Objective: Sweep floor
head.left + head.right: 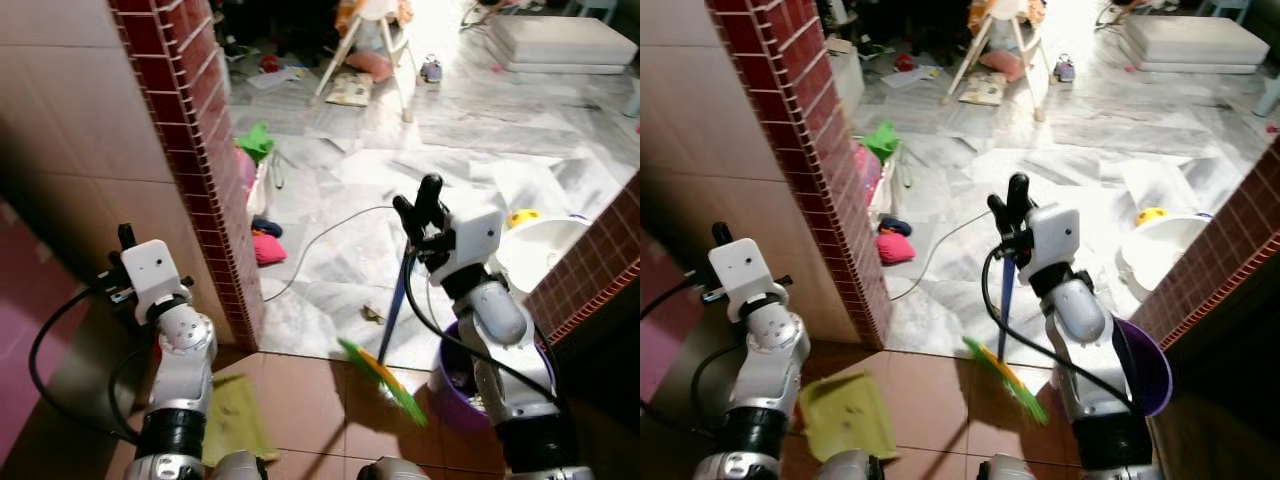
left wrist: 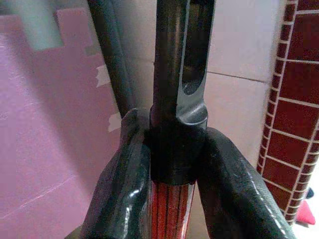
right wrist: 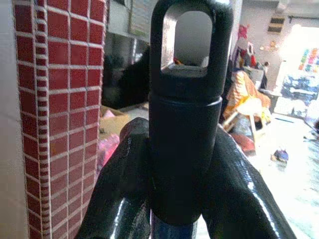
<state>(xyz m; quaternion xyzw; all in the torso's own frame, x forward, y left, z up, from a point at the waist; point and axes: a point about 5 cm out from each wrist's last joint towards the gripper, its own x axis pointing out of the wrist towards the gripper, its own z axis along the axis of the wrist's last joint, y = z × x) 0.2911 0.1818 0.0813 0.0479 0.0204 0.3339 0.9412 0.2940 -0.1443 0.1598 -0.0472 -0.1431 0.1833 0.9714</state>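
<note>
We see the right gripper (image 1: pixel 422 212) clamped on the black top of a blue-handled broom with green bristles (image 1: pixel 385 377) — bristle end on the brown tiles beside a purple bucket (image 1: pixel 452 385). The left gripper (image 2: pixel 172 164) grips a red-and-black dustpan handle (image 2: pixel 174 94) — its yellow-green pan (image 1: pixel 845 415) lies by the red brick pillar (image 1: pixel 195 130).

brick pillar (image 1: pixel 190 120) | marble floor (image 1: pixel 450 170) | terracotta tiles (image 1: pixel 300 400) | white mattress (image 1: pixel 560 40)

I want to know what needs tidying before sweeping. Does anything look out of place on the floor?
Yes. A loose cable trails across the marble floor, clothes lie heaped by the brick pillar, and a small bit of debris sits near the broom.
</note>
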